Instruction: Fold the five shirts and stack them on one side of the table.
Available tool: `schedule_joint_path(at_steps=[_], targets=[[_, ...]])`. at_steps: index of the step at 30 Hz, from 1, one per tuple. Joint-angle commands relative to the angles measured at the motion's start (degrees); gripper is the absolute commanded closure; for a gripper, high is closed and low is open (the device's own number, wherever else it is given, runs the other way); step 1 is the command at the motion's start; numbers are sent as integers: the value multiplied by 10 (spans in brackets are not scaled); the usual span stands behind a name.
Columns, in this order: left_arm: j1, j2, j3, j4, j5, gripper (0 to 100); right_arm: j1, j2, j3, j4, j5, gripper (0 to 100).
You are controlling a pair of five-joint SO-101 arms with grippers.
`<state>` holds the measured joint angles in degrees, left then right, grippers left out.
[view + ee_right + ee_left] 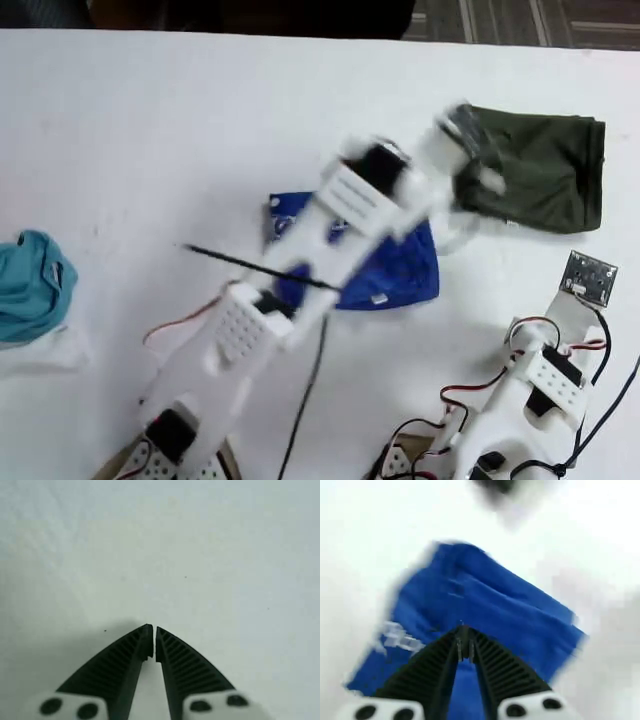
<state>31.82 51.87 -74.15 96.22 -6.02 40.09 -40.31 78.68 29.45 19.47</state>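
A blue shirt point(385, 270) lies flat in the middle of the table, and in the left wrist view the blue shirt point(500, 605) spreads out under my left gripper point(465, 632), whose fingers are shut with nothing between them. In the high view the left arm stretches over the blue shirt, its blurred left gripper point(465, 140) next to a folded dark green shirt point(545, 170) at the back right. A teal shirt point(30, 285) sits crumpled at the left edge. My right gripper point(152, 635) is shut above bare table, and the right gripper point(588, 280) is at the front right.
The white table point(150, 130) has open room across the back left. Pale cloth point(45, 350) lies under the teal shirt. Cables point(305, 390) run along the front edge between the two arm bases.
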Motion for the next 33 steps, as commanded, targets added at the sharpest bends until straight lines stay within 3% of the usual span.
schedule_joint_path(at_steps=[1,12,19,23,27,33], targets=[[-69,-11,-19,-61,7,975,-3,-14,-3,-10,-4,978],[-52,126,-8,-151,6,975,-3,-14,-3,-10,-4,978],[-12,141,-8,-265,6,973,-3,-14,-3,-10,-4,978],[0,138,-8,-280,4,972,-3,-14,-3,-10,-4,978],[-23,118,-58,-223,4,972,-3,-14,-2,-9,-4,978],[-109,96,-181,-26,3,972,-8,-18,-41,36,-8,980]])
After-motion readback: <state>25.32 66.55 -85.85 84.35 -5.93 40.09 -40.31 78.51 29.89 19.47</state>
